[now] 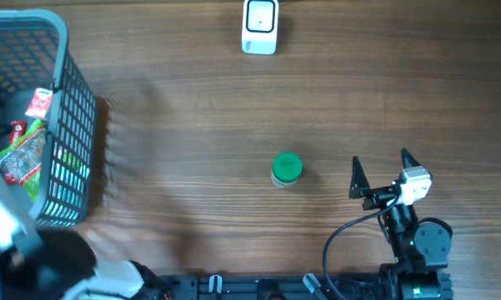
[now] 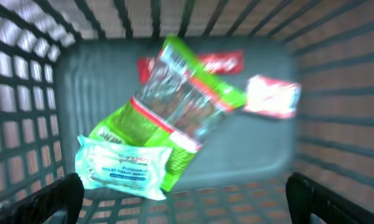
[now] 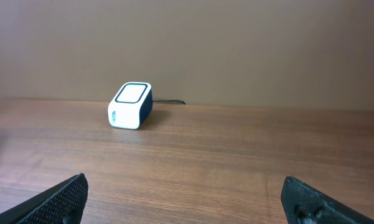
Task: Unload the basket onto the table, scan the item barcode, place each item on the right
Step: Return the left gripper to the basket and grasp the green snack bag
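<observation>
Wooden tabletop [image 1: 192, 108]; all fingers [image 3: 59, 200] wide, empty.

The bench [image 1: 192, 117] is brown, wood-grained; the basket [image 1: 73, 100] is grey, an open lattice; the jar [image 1: 287, 169] has a bright green lid; the scanner [image 1: 260, 27] is white with a black-edged window; inside the basket lie a green-and-red packet [image 2: 174, 106] and a mint wipes pack [image 2: 121, 165] with blue lettering.

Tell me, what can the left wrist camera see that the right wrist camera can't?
Only the left wrist view shows the inside of the basket, holding a green snack bag, a pack of wipes and a small red-and-white packet. Only the right wrist view shows the white scanner on the wooden table. Both show their own fingers spread open at the bottom: the left end effector and the right end effector.
</observation>
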Robot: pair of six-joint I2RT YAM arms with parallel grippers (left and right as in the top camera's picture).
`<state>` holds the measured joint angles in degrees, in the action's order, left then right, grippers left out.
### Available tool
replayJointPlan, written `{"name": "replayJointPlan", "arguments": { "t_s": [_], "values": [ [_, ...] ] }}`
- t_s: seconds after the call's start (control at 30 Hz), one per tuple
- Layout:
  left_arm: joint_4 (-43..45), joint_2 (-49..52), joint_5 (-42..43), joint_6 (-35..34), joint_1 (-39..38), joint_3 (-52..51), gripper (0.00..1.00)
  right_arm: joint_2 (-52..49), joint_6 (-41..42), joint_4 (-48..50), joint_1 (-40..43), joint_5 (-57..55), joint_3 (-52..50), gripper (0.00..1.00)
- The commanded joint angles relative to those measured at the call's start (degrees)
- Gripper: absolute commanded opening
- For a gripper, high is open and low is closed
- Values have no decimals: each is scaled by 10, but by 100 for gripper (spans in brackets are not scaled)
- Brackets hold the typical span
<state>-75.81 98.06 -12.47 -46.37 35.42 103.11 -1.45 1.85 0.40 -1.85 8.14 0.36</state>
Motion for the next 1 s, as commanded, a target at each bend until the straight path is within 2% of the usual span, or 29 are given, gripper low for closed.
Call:
{"name": "replayJointPlan", "arguments": {
  "t_s": [0.0, 0.23, 0.37, 0.8, 0.83, 0.9, 0.93, 0.97],
  "values": [
    [-17, 85, 19, 9, 2, 0, 100, -2, 7, 2, -3, 7, -1, 100],
    [-28, 182, 15, 10, 17, 0, 100, -2, 7, 2, -3, 7, -1, 99],
    [-24, 199, -28, 10, 32, -11, 100, -2, 7, 2, -3, 7, -1, 100],
    [152, 199, -21, 42, 36, -197, 99, -2, 7, 2, -3, 7, -1, 100],
    [159, 199, -21, 42, 36, -205, 94, -2, 7, 2, -3, 7, -1, 100],
    [166, 199, -21, 42, 36, -219, 66, -2, 7, 2, -3, 7, -1, 100],
    [167, 199, -21, 42, 36, -223, 46, -2, 7, 2, -3, 7, -1, 100],
    [167, 199, -21, 41, 36, -225, 19, -2, 7, 2, -3, 7, -1, 100]
  ]
}}
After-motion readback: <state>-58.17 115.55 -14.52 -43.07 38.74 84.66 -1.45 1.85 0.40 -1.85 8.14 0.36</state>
